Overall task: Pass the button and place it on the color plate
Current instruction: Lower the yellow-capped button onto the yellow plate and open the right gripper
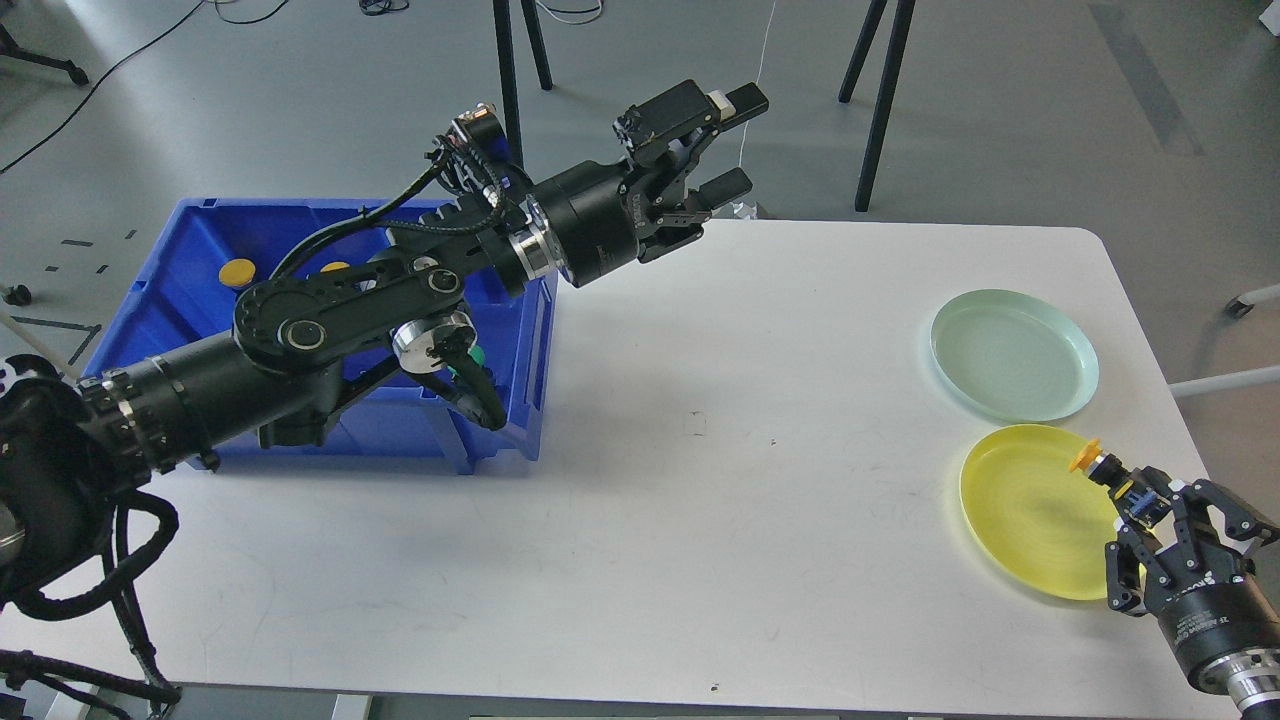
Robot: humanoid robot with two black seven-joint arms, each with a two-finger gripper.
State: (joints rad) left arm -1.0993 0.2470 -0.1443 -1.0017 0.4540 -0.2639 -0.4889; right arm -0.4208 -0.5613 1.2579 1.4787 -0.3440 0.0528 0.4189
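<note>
Grey floor surrounds white table (700, 480) bearing 2 plates, blue bin (190, 290).

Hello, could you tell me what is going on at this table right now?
The right tool is shut on a small yellow-capped push button, holding it over the round yellow plastic plate. The button is not yet set down. The pale green round plate behind it holds nothing. The left tool is open and holds nothing, raised near the blue plastic bin, where more yellow buttons lie.
</note>
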